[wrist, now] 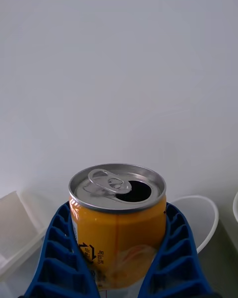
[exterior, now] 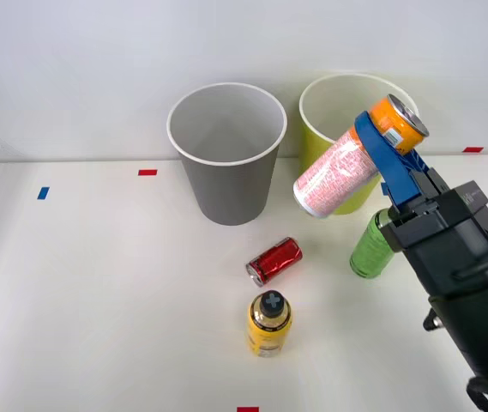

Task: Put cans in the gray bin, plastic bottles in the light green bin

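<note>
Tabletop (exterior: 98, 300): white, with small red and blue tape marks, carrying all items below. Gray bin (exterior: 226, 172): upright, white inside, standing toward the far edge, to the robot's left of its neighbour. Light green bin (exterior: 329, 129): upright just beside the gray bin, partly behind the raised can. Right arm with pincer (exterior: 384, 160): blue ribbed fingers (wrist: 59, 258) closed on either side of the can, gripping it near its orange upper end. Orange-and-pink can (exterior: 346, 167): lifted clear of the tabletop, tilted, opened silver top (wrist: 117, 187) pointing up and away, hanging in front of the light green bin rather than the gray one. Green bottle (exterior: 370, 245): standing near the light green bin, partly hidden by the arm. Yellow bottle (exterior: 268, 323): black cap toward the camera, nearest the robot. Red can (exterior: 274, 260): lying on its side between the gray bin and the yellow bottle. Risk noted: release here would likely send the can into the wrong bin; the off-centre grip could let it swing or slip during travel.
</note>
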